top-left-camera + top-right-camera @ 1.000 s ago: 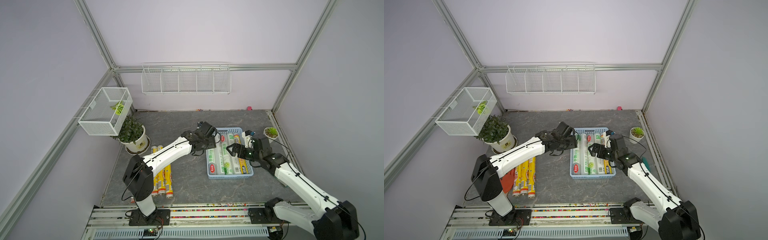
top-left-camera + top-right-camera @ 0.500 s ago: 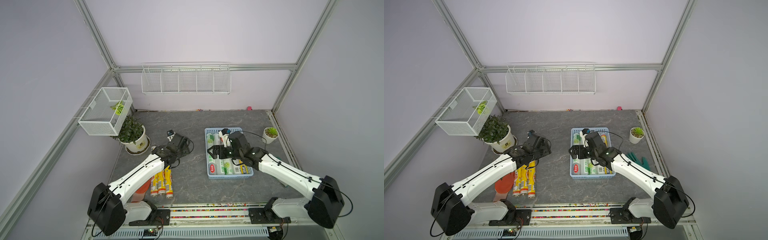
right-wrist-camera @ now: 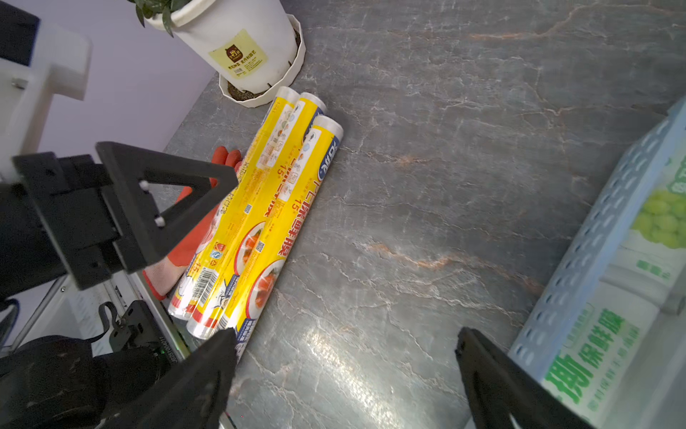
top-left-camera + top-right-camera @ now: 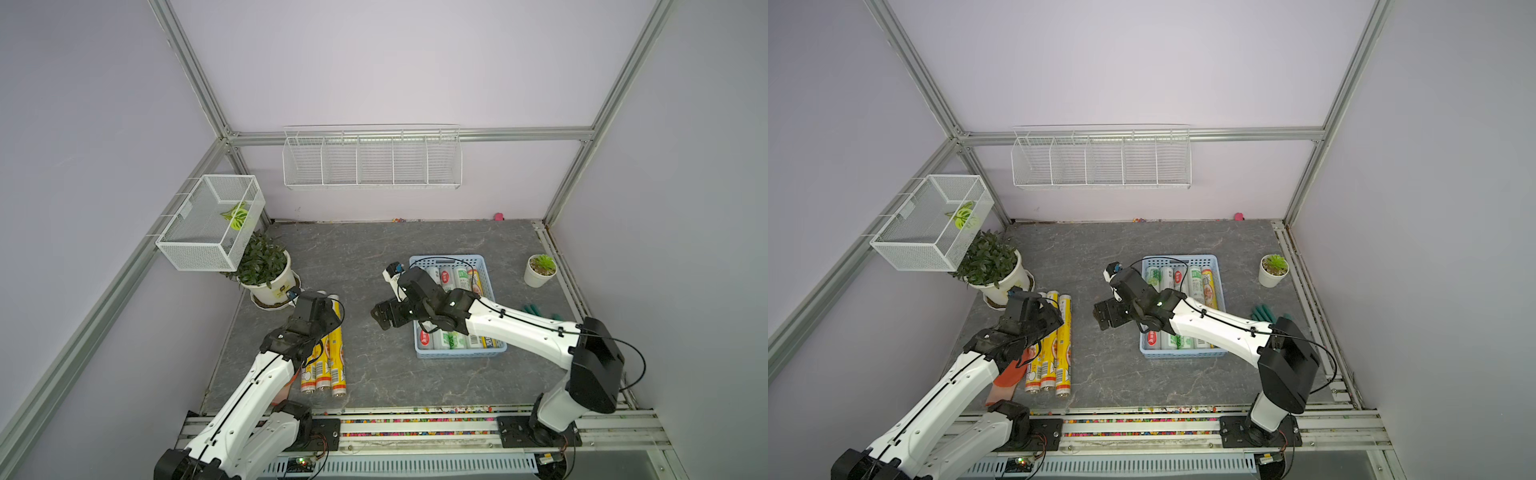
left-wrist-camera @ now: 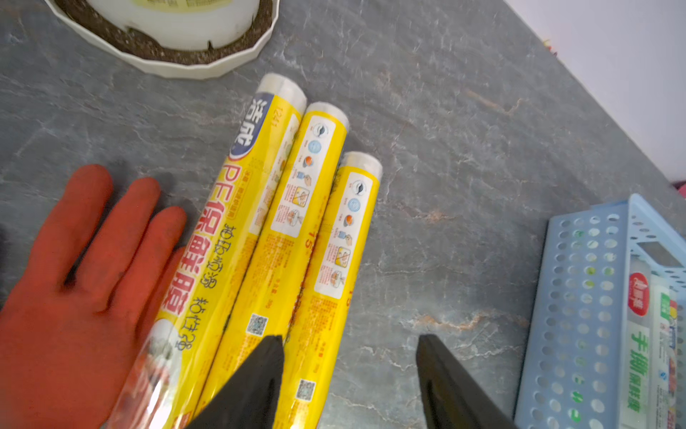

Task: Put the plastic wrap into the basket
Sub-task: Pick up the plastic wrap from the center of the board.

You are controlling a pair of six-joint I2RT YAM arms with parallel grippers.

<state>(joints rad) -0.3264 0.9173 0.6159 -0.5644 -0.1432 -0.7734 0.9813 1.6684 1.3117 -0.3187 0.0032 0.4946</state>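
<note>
The basket [image 4: 459,354] [image 4: 1183,354] sits on the grey table [image 4: 374,257]. Inside it lie five rolls of plastic wrap side by side along its length. Four are whitish rolls [image 4: 1167,277] with green print, and one yellow roll [image 4: 1209,286] rests against the long wall farthest from the left arm. The right arm crosses above the basket's middle and hides parts of them.

The other three yellow rolls [image 4: 328,368] [image 5: 286,237] lie on the table well apart from the basket, on the side of its other long wall. They are packed together and roughly parallel to it. A red glove [image 5: 70,282] lies flat beyond them, farther still from the basket, with the outermost roll's edge over it.

The left claw [image 5: 349,341] hangs over the roll nearest the basket, its jaws apart and gripping nothing. One finger [image 5: 256,382] shows above the rolls, its mate above bare table on the basket side.

The right claw [image 4: 384,316] [image 3: 345,330] hovers over bare table just outside the basket's long wall that faces the three rolls. Its jaws are spread wide and empty.
</note>
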